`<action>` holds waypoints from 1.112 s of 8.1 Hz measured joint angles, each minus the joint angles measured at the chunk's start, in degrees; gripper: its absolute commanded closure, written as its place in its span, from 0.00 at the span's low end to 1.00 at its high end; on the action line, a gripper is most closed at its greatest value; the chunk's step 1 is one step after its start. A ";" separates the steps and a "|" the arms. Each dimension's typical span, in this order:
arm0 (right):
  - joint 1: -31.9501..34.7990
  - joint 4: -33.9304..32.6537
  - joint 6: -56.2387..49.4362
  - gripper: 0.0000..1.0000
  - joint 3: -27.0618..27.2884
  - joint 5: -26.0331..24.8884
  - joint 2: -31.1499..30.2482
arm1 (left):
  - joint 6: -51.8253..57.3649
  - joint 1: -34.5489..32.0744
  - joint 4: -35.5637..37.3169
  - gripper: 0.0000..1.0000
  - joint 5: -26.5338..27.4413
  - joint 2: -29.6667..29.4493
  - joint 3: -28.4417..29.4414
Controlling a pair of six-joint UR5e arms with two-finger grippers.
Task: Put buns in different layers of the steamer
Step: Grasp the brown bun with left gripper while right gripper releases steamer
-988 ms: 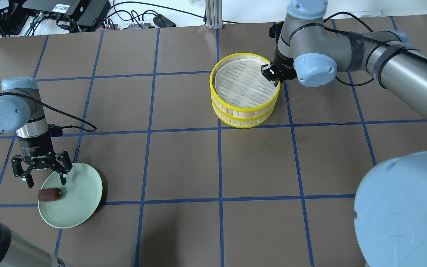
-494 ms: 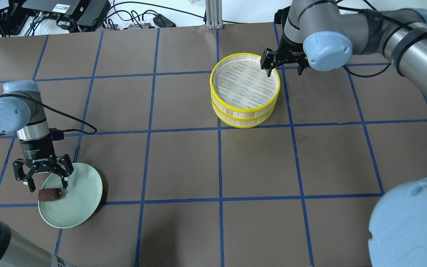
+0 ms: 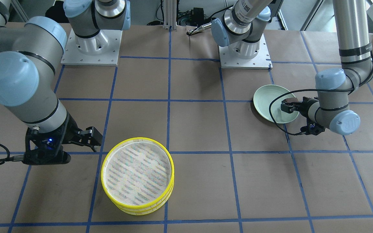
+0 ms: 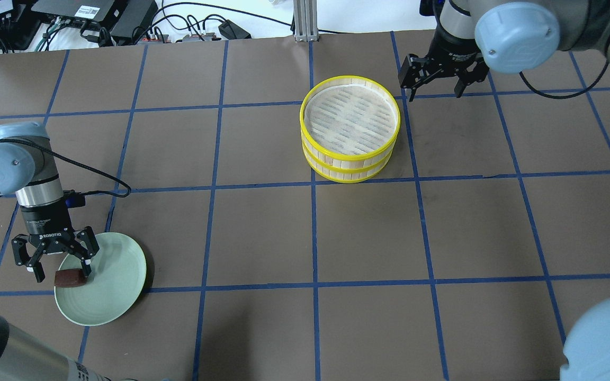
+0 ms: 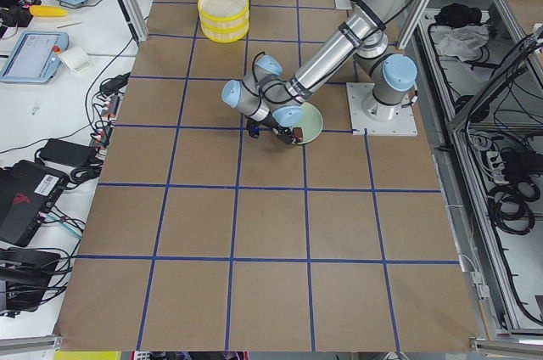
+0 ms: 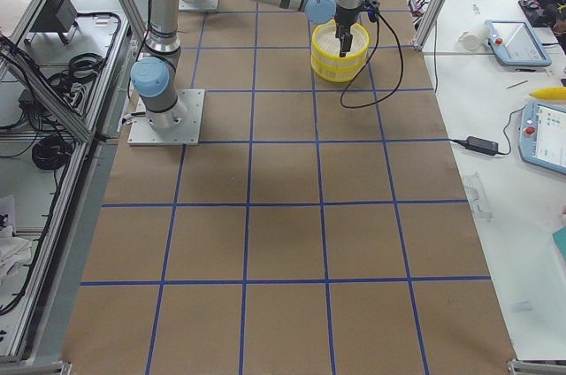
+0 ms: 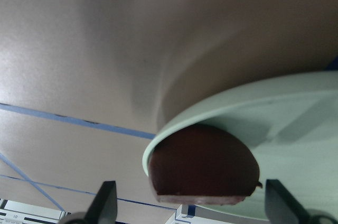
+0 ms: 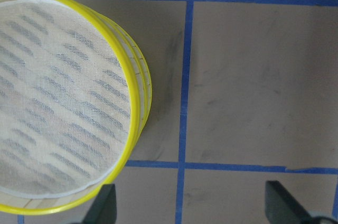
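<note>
Brown bun [image 4: 71, 277]: on plate [image 4: 119, 286], at rim. L end effector [image 4: 61, 273]: wide, straddling bun. R end effector [image 4: 436, 95]: wide, empty, well apart from plate; steamer trays [image 4: 350, 159] likewise. Risk: off-centre pinch, plate tipping, bun off onto bench [image 4: 262, 238].

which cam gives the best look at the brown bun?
Left wrist-mounted: the brown bun is large and centred, sitting at the green plate rim between the open fingers. Overhead shows it small on the plate's edge. Front-facing mostly hides it behind the left gripper; the side views show a speck or nothing.
</note>
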 measured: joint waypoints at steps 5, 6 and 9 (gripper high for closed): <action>-1.99 7.54 -3.37 0.00 0.05 -0.80 -6.48 | -0.04 0.61 -0.10 0.87 -2.09 -0.99 0.22; -2.01 7.81 -3.81 0.00 0.09 -0.73 -7.55 | -0.02 0.61 0.02 0.99 -2.84 -1.15 0.48; -1.93 8.62 -4.11 0.00 0.63 -0.68 -9.88 | 0.19 0.71 0.09 1.00 -5.00 -1.23 1.76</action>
